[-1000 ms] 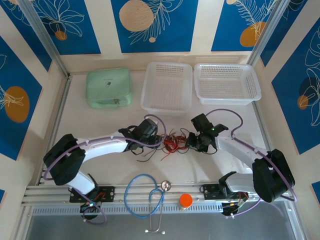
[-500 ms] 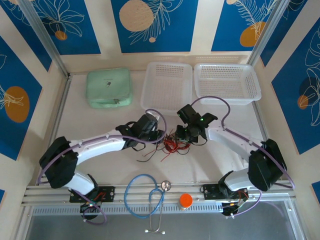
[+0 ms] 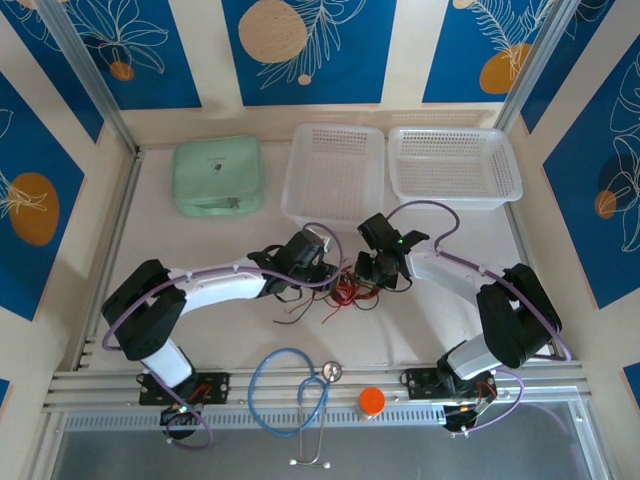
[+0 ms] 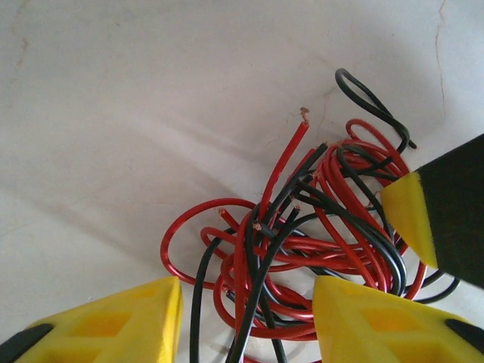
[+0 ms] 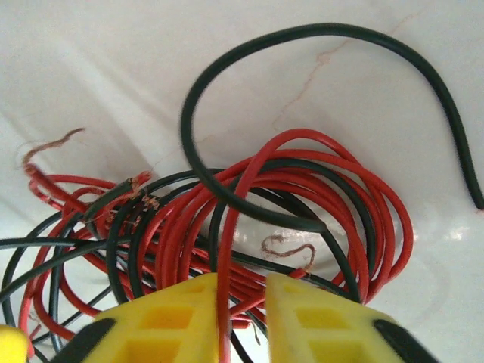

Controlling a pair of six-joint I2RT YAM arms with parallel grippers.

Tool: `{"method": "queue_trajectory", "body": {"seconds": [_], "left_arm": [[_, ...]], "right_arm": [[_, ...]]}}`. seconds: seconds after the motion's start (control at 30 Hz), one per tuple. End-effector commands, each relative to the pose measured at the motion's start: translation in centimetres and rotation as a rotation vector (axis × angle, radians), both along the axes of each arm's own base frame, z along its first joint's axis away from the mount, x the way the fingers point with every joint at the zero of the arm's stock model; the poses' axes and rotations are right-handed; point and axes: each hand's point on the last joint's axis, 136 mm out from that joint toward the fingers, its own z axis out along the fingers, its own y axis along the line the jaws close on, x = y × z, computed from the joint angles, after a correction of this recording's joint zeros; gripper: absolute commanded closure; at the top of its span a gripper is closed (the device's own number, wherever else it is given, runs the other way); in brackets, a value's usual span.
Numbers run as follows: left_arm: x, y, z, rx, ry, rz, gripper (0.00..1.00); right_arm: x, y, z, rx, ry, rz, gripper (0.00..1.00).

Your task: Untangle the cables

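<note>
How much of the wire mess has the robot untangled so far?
Nothing looks done yet: the cables are one red-and-black knot. In hand: the right gripper pinches a red strand, while the left gripper sits open around the clump. Left to do: pulling every wire apart.

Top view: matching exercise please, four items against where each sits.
Items:
1. cables
2. pouch
3. stethoscope
4. baskets

Places:
A. near edge
B. far left corner
C. centre, in a red and black tangle
D. far side, two side by side

Pairs: 1-C, 2-B, 3-A, 4-D
</note>
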Motion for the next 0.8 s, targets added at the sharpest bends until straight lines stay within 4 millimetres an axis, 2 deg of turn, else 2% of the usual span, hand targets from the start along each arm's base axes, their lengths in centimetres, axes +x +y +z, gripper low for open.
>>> {"method": "queue_trajectory", "body": {"seconds": [0.0,0.07,0.17,0.37,0.53,0.63,0.77], "left_arm": [[-0.3,-0.8,-0.3,-0.033,0.024,-0.02,0.55],[-0.4,-0.7,-0.5,-0.029,0.029,-0.018,0.57],[-0.5,-0.3,-0.6,-0.02,0.028,-0.011,0.59],[-0.3,0.4,0.2,-0.002,-0.003,0.0,0.59],[-0.2,0.7,2.8,-0.017,-0.079,-0.027,0.54],[-0.4,1.0,5.2,-0.047,-0.157,-0.061,0.44],[-0.7,2.3,8.0,-0.071,-0.273,-0.072,0.34]], "right_arm": [[0.2,-0.3,-0.6,0.003,0.006,-0.032,0.9],[0.2,-0.2,-0.1,0.011,-0.004,-0.029,1.0],[0.2,0.1,2.0,0.037,-0.04,-0.007,1.0],[-0.2,1.5,9.9,0.124,-0.214,0.138,1.0],[-1.4,2.4,16.0,0.249,-0.337,0.253,1.0],[-1.7,2.6,18.3,0.29,-0.386,0.282,1.0],[-1.7,2.6,19.8,0.32,-0.415,0.295,1.0]]}}
